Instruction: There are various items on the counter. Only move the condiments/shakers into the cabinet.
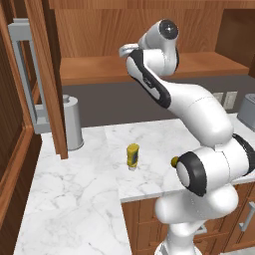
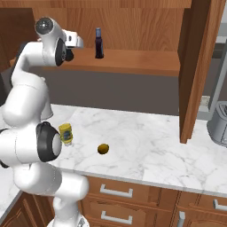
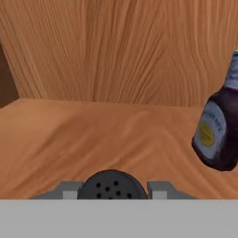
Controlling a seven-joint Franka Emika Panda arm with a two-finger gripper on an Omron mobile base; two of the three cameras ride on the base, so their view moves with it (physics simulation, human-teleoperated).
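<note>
Surroundings: steel canister [image 1: 72, 123] upright at the tabletop's [image 1: 74, 194] back, just beside the open cabinet door [image 1: 47, 74] with its long grey handle [image 1: 25, 74]. A grey appliance [image 2: 218, 124] sits at the tabletop's far right end.
In the way: the open door's edge [image 2: 195, 71] hangs down over the tabletop, right of the shelf [image 2: 142, 62]; arm [image 1: 199, 114] stands between the left base camera and the ball.
Ball: small, round, yellow-brown [image 2: 103, 149], on the tabletop near its front edge, apart from the squeeze bottle.
Squeeze bottle: yellow, cap down [image 1: 132, 156], standing on the tabletop, untouched.
Dark bottle: blue cap, pale label [image 3: 216, 125], upright on the shelf, to the right of the jaws and apart from them.
Jaws: [image 3: 111, 191] narrowly parted and closed on the shaker [image 3: 111, 183], 1 grey fingertip [image 3: 66, 191] at each side of it, up at shelf level inside the cabinet [image 3: 116, 51].
Shaker: short, black, round top dotted with holes; whether its base touches the shelf cannot be told.
Materials: white marble pattern with grey veins on the tabletop; brown wood grain on shelf and cabinet back.
</note>
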